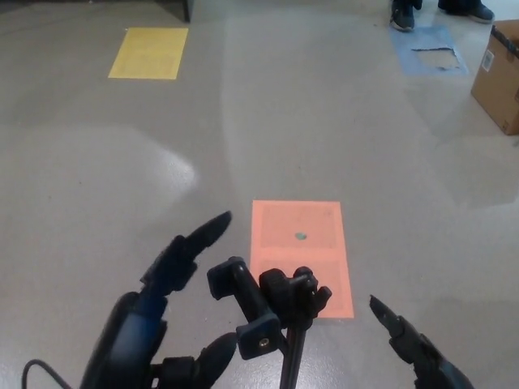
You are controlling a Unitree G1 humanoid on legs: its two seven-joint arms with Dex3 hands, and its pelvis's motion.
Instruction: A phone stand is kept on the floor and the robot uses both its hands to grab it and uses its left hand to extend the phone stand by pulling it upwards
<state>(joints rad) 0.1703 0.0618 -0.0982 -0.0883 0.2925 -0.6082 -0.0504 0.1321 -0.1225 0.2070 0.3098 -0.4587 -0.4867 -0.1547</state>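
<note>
Two hands flank my stand (272, 312), which rises upright off the floor at bottom centre: my left hand (158, 324), fingers spread and holding nothing, sits just beside its clamp, nearer than my right hand (418, 350), which is also open

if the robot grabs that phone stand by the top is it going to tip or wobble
Probably wobbly: the phone stand carries a bulky clamp on a thin pole, so it looks top-heavy. Its base is out of view, so tipping is uncertain. Both open hands, left hand and right hand, could steady it.
</note>
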